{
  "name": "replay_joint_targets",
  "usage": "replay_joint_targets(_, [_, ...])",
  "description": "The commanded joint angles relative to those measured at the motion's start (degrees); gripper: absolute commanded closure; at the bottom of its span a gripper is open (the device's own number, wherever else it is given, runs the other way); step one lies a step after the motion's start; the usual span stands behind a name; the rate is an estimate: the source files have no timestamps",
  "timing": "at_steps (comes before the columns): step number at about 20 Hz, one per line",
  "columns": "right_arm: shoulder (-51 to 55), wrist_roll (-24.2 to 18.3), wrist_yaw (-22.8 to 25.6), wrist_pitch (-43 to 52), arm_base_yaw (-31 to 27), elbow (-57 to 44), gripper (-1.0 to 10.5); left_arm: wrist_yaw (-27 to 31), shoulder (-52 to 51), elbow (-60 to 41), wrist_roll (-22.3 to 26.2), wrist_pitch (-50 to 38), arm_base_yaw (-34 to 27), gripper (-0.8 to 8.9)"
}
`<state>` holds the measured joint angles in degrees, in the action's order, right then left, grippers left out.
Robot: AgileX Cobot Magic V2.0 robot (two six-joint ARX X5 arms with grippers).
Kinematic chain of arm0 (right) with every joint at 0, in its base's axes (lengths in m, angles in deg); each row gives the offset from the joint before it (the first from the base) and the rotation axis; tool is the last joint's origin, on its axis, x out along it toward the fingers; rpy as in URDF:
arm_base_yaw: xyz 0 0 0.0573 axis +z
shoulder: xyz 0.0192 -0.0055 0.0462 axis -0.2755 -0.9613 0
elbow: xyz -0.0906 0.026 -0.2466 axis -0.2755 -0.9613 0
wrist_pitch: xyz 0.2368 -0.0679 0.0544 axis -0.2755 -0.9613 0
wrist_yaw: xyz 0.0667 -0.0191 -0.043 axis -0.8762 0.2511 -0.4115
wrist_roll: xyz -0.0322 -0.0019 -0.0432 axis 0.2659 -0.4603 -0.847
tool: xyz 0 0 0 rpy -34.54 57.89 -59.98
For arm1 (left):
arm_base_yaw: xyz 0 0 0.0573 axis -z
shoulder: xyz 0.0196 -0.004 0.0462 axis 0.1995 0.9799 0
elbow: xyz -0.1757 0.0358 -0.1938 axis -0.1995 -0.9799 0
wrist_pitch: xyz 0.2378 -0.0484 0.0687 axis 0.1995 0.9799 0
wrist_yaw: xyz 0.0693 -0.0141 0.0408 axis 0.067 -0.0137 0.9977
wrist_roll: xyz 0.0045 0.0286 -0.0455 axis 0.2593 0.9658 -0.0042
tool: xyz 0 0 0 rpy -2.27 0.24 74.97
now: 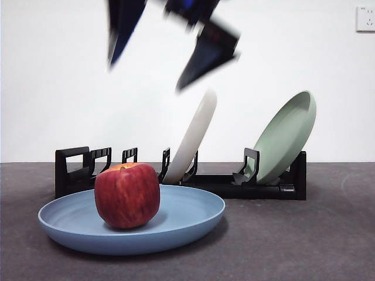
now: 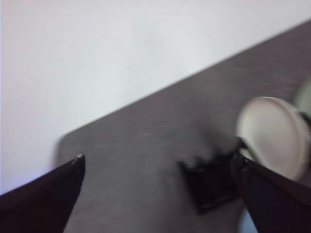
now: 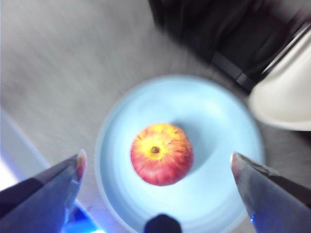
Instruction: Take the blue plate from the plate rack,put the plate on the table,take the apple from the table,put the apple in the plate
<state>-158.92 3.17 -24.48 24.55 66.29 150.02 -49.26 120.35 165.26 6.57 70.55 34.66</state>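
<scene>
The light-blue plate (image 1: 187, 216) lies flat on the dark grey table (image 1: 304, 246), in front of the black plate rack (image 1: 234, 186). The red apple (image 1: 127, 196) sits upright in the plate, left of its middle. My right gripper (image 1: 146, 75) hangs open and empty high above the apple, blurred. Its wrist view looks straight down on the apple (image 3: 162, 154) in the plate (image 3: 214, 126), between the gripper's (image 3: 158, 156) spread jaws. My left gripper (image 2: 158, 160) is open and empty, above the table near the rack's end (image 2: 209, 184).
A cream-white plate (image 1: 193, 137) leans in the middle of the rack, and a pale green plate (image 1: 287, 134) leans at its right end. A white wall stands behind the table, with a socket (image 1: 365, 19) at the upper right.
</scene>
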Motion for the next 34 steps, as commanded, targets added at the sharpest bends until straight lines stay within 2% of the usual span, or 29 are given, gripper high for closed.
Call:
replay_joint_targets(1, [6.6,-1.7,0.4,-1.3,-1.7,0.0,4.4,-6.6,0.3,-0.1,1.1,2.8,-0.2,3.12])
replay_joint_targets(5, [17.2,-2.0,0.4,-5.0,-6.1,0.0,4.5,-15.2,1.6,-0.1,1.4,2.8,-0.2,3.27])
replay_joint_targets(6, [19.6,-2.1,0.4,-6.5,-7.3,0.0,4.8,-15.5,2.0,-0.1,1.8,2.8,-0.2,4.13])
replay_joint_targets(8, [22.8,-3.3,1.0,-8.9,-9.2,0.0,7.0,-15.2,2.8,-0.1,2.2,2.8,-0.2,6.31])
replay_joint_targets(10, [25.5,-3.6,6.2,-11.3,-10.4,0.0,9.0,-15.2,3.4,-0.1,3.0,2.8,-0.2,8.32])
replay_joint_targets(11, [26.5,-3.9,7.9,-12.2,-10.8,0.0,9.6,-15.2,3.6,-0.1,3.3,2.8,-0.2,8.22])
replay_joint_targets(17, [31.2,-5.5,8.7,-13.4,-12.0,-0.4,9.6,-15.2,2.2,-1.2,4.2,2.9,-0.1,8.22])
replay_joint_targets(20, [35.0,-5.5,8.7,-12.5,-12.0,-4.2,9.6,-15.1,-2.3,-7.3,2.6,1.1,0.0,8.22])
replay_joint_targets(23, [40.1,-5.3,8.7,-9.6,-12.0,-11.9,9.6,-15.1,-10.9,-20.6,1.4,-6.7,0.0,8.22])
replay_joint_targets(26, [46.1,-3.5,4.9,-2.9,-12.0,-22.0,9.6,-15.0,-21.8,-38.4,0.0,-17.2,0.0,8.22])
replay_joint_targets(30, [53.3,-2.4,4.3,4.5,-12.0,-33.8,9.6,-14.8,-36.0,-60.7,-1.6,-29.0,0.0,8.22])
replay_joint_targets(32, [55.8,-2.4,4.5,5.8,-12.0,-36.5,9.6,-14.9,-40.7,-67.5,-1.9,-32.1,0.0,8.22])
replay_joint_targets(34, [56.1,-2.4,4.7,5.5,-12.0,-36.7,9.6,-15.0,-42.4,-70.3,-2.2,-32.2,0.0,8.21])
